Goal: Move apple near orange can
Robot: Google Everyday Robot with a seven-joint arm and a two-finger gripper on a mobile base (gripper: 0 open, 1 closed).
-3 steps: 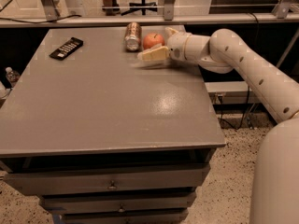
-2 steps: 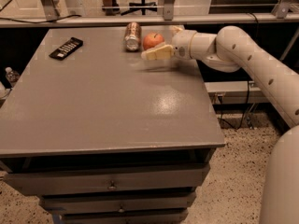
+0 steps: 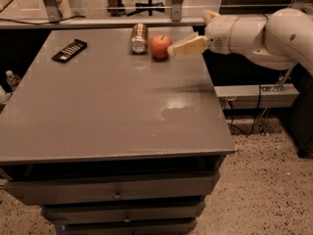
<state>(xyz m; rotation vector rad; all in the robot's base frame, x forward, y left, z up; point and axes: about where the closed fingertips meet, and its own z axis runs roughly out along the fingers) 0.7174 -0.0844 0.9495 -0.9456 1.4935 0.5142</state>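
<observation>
A grey rectangular metal table [image 3: 122,111] with drawers [image 3: 117,190] under its top fills most of the view.

Near the far left corner of the top lies a flat black remote control [image 3: 69,50], set at a slant.

Further right, close to the far edge, a slim orange-brown and pale patterned drink can [image 3: 139,38] lies on its side. Its long axis runs roughly front to back across the table, and its round silver end faces the viewer.

Just to the right of the can, near it but with a narrow gap between them, sits a round red-orange apple [image 3: 160,46], resting on the table top. Its stem cannot be made out.

Right of the apple, the robot's pale cream gripper [image 3: 177,48] reaches in level from the right, above the table's far right corner. Its tip is just beside the apple's right side. The gripper is open.

Behind it, a thick white jointed arm [image 3: 254,33] runs off the right edge.
</observation>
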